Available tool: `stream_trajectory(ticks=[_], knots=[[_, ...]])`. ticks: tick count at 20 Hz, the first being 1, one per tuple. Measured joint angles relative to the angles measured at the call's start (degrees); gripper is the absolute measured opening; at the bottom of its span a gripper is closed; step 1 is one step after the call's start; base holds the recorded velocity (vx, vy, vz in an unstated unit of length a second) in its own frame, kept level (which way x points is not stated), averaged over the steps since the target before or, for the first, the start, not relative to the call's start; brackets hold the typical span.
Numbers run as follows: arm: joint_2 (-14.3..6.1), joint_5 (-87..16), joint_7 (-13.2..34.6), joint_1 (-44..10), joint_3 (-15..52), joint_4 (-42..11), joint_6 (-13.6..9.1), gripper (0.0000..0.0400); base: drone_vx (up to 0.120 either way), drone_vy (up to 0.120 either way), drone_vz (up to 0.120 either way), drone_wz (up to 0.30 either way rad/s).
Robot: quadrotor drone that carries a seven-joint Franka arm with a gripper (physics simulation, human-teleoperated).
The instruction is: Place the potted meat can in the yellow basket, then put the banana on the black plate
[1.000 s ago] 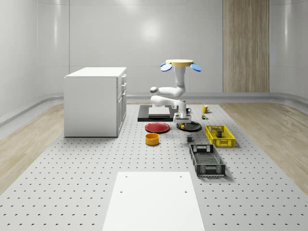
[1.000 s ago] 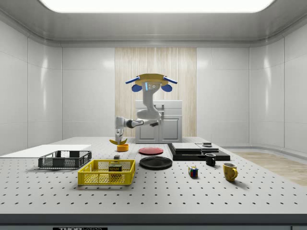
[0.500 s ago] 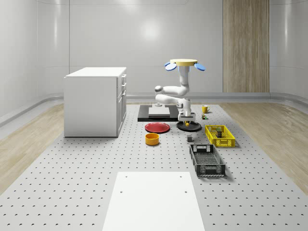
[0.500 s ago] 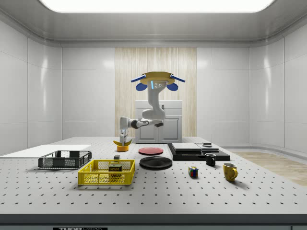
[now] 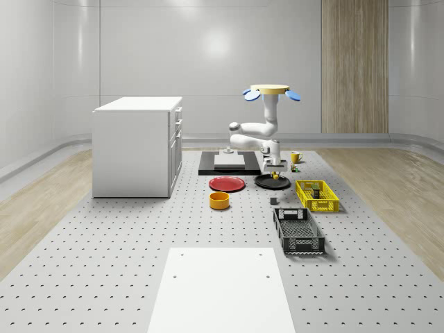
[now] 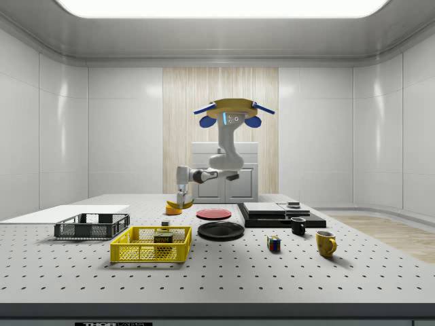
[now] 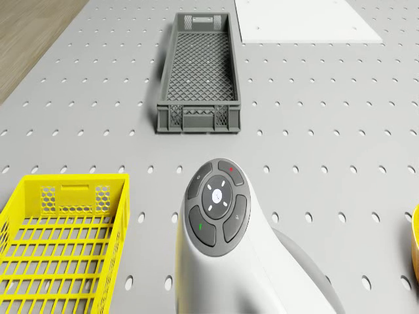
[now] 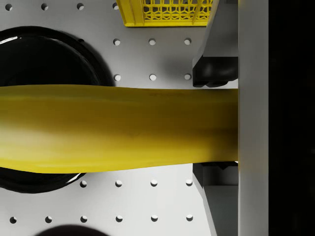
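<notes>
Whole-scene view: the drone (image 5: 271, 91) hovers above the table's (image 5: 139, 250) far end; the gripper (image 5: 274, 168) hangs short of the black plate (image 5: 263, 183), beside the yellow basket (image 5: 317, 195).

Side view: the can (image 6: 162, 238) sits in the basket.

Drone view: a grey crate (image 7: 199, 72) lies beyond the arm.

Wrist view: the fingers (image 8: 214, 73) clamp the banana (image 8: 113, 129) above bare table.

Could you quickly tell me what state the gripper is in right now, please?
Gripper: closed on the banana, carried towards the black plate while the drone hovers over the table.
</notes>
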Motion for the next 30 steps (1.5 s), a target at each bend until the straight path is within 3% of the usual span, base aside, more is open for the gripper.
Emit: stream_trajectory(ticks=[6, 18, 24, 30], knots=[[0.0, 0.0, 0.0, 0.0, 0.0, 0.0, 0.0, 0.0198, -0.12, 0.0, -0.093, 0.0], [0.0, 0.0, 0.0, 0.0, 0.0, 0.0, 0.0, 0.0198, -0.12, 0.017, 0.0, 0.0], [0.0, 0.0, 0.0, 0.0, 0.0, 0.0, 0.0, 0.0198, -0.12, 0.0, -0.107, 0.0], [0.0, 0.0, 0.0, 0.0, 0.0, 0.0, 0.0, 0.0198, -0.12, 0.0, 0.0, 0.0]])
